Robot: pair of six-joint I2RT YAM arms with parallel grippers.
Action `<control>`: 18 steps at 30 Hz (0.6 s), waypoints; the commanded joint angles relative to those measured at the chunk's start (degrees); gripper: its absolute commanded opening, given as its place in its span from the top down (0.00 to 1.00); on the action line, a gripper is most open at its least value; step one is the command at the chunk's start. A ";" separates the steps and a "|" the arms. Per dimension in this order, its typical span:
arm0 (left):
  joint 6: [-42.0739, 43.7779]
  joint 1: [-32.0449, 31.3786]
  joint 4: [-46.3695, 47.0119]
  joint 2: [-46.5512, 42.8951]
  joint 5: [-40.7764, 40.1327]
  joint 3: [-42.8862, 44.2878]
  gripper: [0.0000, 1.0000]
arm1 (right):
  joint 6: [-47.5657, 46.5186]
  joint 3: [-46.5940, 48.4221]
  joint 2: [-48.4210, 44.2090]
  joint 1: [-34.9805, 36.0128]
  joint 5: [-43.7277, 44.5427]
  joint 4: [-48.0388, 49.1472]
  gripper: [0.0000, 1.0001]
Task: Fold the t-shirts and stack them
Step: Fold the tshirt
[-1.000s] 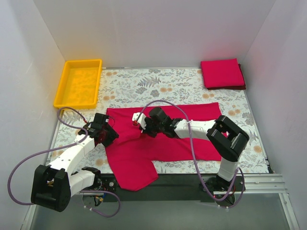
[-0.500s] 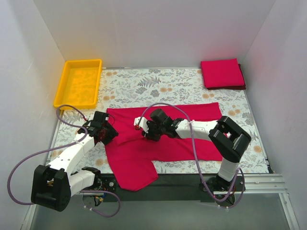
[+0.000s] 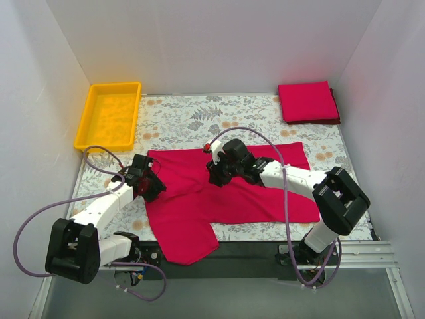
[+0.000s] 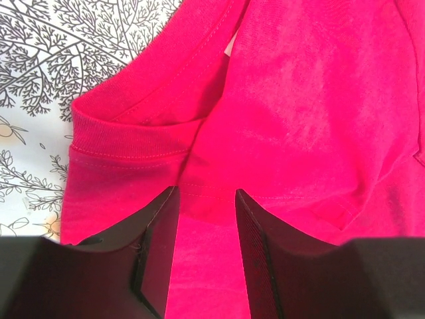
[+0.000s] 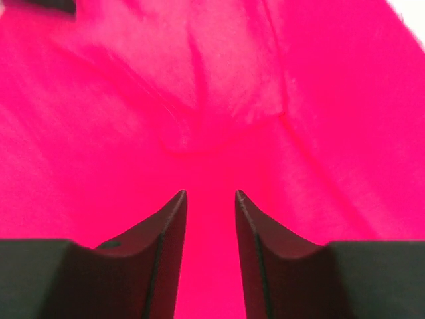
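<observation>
One crimson t-shirt (image 3: 265, 193) lies spread across the middle of the table, its near left part hanging over the front edge. A second, folded t-shirt (image 3: 307, 102) rests at the back right corner. My left gripper (image 3: 151, 189) sits at the spread shirt's left edge. In the left wrist view it (image 4: 206, 191) stands open just over the cloth (image 4: 319, 100), near a ribbed hem band (image 4: 126, 139). My right gripper (image 3: 214, 177) hovers over the shirt's middle. In the right wrist view it (image 5: 210, 193) is open, with only wrinkled red fabric (image 5: 99, 133) beneath.
A yellow plastic tray (image 3: 93, 133) stands at the back left. A floral tablecloth (image 3: 199, 119) covers the table and shows beside the shirt (image 4: 66, 53) in the left wrist view. White walls close in both sides and the back.
My right gripper has opened, let go of the cloth and drawn back toward the right. The left gripper has stayed almost in place, jaws unchanged.
</observation>
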 commanded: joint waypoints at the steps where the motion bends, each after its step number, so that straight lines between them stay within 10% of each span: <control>1: 0.62 0.22 0.95 -0.27 0.63 -0.95 0.62 | 21.69 0.09 -0.20 0.37 3.02 2.22 0.57; 18: 1.59 0.13 2.88 1.13 3.18 -3.41 0.69 | 51.81 -6.60 2.95 0.55 4.96 14.09 0.55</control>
